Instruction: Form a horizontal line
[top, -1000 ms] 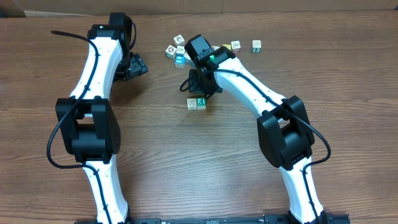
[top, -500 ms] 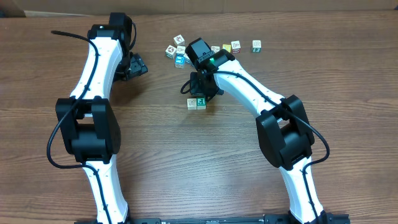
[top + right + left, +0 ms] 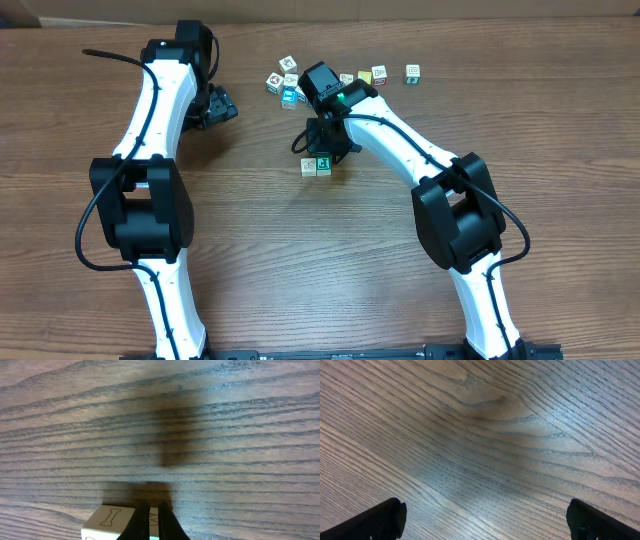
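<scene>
Right wrist: right fingers (image 3: 142,522) pressed together by white cube (image 3: 111,519); left fingers (image 3: 380,519) spread.

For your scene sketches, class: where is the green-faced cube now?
Overhead view, centre: the green-faced cube sits right of a pale cube, just below the right claw.

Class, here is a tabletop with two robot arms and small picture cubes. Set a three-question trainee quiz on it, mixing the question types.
1. True or false: the left claw stands open over bare table.
2. How many cubes show in the short row by the right claw in the overhead view? A) two B) four C) six
3. Fill in: the right claw's jaws are ____.

Key: 1 true; 2 A; 3 shut.
</scene>
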Robot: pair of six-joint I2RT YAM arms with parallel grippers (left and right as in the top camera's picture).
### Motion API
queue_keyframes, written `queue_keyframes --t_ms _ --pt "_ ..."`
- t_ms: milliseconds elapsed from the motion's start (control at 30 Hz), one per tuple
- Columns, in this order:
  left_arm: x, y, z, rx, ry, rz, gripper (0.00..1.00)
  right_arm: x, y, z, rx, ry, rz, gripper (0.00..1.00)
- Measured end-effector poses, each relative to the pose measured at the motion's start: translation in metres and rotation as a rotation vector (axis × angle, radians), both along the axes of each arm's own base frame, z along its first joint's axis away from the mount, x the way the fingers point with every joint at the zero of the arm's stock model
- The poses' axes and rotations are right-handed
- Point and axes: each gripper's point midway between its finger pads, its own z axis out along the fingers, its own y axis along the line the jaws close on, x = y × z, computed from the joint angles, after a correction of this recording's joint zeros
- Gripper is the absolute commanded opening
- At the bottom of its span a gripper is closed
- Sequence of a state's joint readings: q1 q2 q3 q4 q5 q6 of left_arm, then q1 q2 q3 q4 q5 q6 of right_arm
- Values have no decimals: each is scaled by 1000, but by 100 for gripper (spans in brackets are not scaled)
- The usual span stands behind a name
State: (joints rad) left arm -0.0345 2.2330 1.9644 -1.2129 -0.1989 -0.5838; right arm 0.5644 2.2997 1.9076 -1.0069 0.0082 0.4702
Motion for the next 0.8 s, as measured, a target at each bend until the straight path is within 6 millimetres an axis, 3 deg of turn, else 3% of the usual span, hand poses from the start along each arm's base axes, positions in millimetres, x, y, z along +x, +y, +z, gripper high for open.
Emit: queue_keyframes --t_ms 800 --pt "0 0 0 0 0 0 100 5 2 2 21 -11 8 4"
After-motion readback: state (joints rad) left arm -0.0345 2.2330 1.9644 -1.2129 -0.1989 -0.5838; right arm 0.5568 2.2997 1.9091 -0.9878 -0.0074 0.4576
